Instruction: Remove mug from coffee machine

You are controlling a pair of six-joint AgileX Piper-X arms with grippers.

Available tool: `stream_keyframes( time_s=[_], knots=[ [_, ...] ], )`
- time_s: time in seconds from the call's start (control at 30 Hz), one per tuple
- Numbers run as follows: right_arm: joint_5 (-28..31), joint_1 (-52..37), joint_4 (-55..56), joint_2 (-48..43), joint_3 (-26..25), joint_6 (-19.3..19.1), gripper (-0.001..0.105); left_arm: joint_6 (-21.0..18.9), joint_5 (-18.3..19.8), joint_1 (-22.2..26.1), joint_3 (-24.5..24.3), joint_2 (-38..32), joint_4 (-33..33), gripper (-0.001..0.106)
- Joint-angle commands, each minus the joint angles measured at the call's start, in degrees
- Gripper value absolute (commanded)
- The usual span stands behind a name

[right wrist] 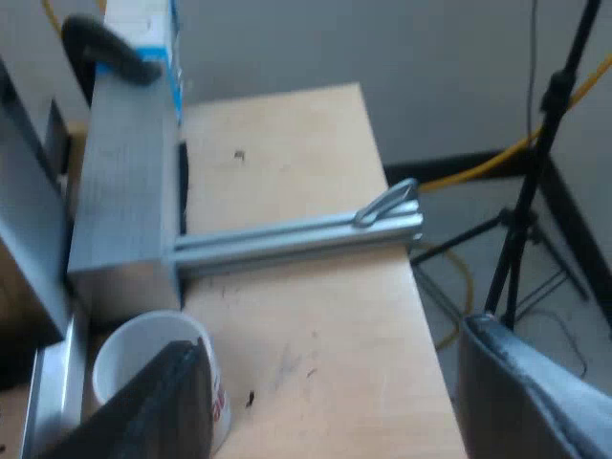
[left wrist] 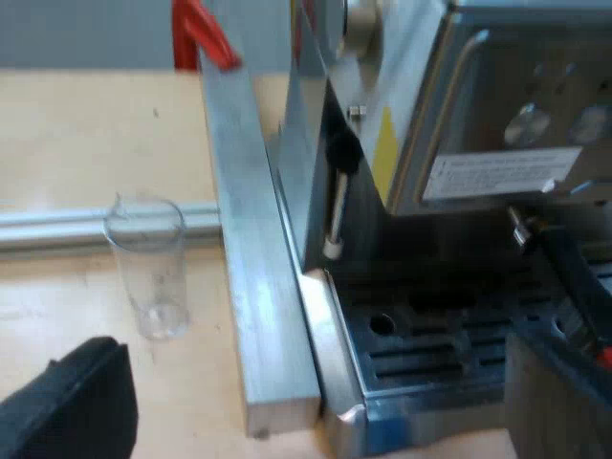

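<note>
The white mug [right wrist: 143, 361] with a red print stands upright on the wooden table, beside the metal edge of the espresso machine's tray. My right gripper [right wrist: 344, 411] is open; one black finger [right wrist: 158, 406] overlaps the mug's rim, the other is well away from it over the table's edge. Whether that finger touches the mug I cannot tell. My left gripper [left wrist: 316, 406] is open and wide, low before the espresso machine [left wrist: 449, 143] and its slotted drip tray [left wrist: 430, 349]. The holder's dark handle [left wrist: 572, 279] slopes over the tray to its red end.
A clear measuring glass [left wrist: 150, 268] stands on the table near an aluminium bar [left wrist: 251, 258], with a red clamp [left wrist: 206, 33] at its far end. A second aluminium rail [right wrist: 296, 239] reaches the table's edge. A black tripod [right wrist: 521, 220] and yellow cable lie beyond on the floor.
</note>
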Motion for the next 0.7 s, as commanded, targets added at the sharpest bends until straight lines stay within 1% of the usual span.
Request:
stream_keyframes(
  time_s=[0.03,0.13,0.3,0.33,0.5,0.57,0.63,0.7],
  knots=[
    [0.5,-0.2,-1.1,-3.2,-0.1,-0.4,0.058,0.4,-1.5,0.0,-0.4,-3.5,-0.7,0.080],
    [0.4,-0.2,-2.1,-8.0,1.4,-0.4,0.058,1.1,-1.7,0.0,-0.4,-7.3,-0.7,0.080],
    [0.4,-0.2,-2.4,-17.6,5.7,-0.4,0.058,4.6,-1.7,0.0,-0.4,-13.2,-0.7,0.080],
    [0.4,-0.2,-2.4,-18.4,6.0,-0.4,0.058,4.9,-1.7,0.0,-0.4,-13.6,-0.7,0.080],
    [0.4,-0.2,-2.4,-28.2,9.9,-0.3,0.058,5.1,-2.2,0.0,-0.2,-18.8,-0.7,0.080],
    [0.5,-0.2,-2.4,-30.0,10.9,-0.2,0.058,6.2,-2.5,0.0,0.0,-20.2,-0.6,0.080],
    [1.7,-0.2,-0.8,-29.3,10.6,0.0,0.058,7.1,-2.5,0.0,0.5,-22.2,-0.5,0.080],
    [1.1,-0.2,-1.4,-29.5,11.2,0.0,0.058,7.3,-2.5,0.0,0.9,-24.5,0.3,0.080]
  ],
)
